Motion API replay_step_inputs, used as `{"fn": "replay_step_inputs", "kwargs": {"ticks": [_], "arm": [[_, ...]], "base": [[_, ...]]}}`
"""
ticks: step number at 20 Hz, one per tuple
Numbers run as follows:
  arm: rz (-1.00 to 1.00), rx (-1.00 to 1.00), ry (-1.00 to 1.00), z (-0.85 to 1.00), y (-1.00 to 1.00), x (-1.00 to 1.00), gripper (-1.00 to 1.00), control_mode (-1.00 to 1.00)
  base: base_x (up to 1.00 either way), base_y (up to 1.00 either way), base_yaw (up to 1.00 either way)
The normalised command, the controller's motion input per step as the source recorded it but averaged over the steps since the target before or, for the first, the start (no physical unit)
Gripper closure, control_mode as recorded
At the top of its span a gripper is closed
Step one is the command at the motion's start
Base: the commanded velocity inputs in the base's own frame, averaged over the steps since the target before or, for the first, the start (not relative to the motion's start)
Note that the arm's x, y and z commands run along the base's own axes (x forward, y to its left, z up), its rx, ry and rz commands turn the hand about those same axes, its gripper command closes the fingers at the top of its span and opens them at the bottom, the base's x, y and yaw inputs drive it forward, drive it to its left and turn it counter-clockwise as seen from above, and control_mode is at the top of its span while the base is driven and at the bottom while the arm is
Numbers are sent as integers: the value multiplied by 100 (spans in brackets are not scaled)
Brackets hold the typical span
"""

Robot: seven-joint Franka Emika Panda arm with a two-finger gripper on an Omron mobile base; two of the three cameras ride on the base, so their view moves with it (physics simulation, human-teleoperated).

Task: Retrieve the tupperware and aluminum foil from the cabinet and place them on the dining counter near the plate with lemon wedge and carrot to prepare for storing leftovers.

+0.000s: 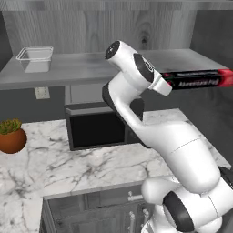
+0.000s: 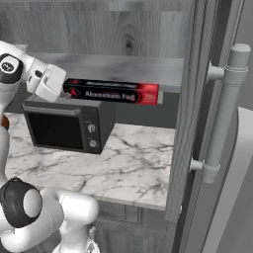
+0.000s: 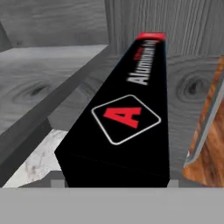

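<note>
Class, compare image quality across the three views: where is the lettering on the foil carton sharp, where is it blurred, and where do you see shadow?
Hand view: the aluminum foil carton fills the middle, logo crisp, far lettering foreshortened. Right base view: its lettering is soft and barely legible, and the microwave sits in shade under the shelf. Left base view: the tupperware looks hazy and low-contrast; lighting is flat, without glare.
</note>
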Motion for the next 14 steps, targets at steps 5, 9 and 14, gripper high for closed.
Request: {"fn": "replay_step_inputs", "kwargs": {"ticks": [5, 9, 14], "arm": [[2, 21, 15, -12, 0, -100, 100, -100], [38, 18, 16, -37, 1, -100, 100, -100], [67, 1, 9, -55, 17, -85, 100, -100]], "base": [[0, 0, 0], [0, 0, 0], [0, 0, 0]]}}
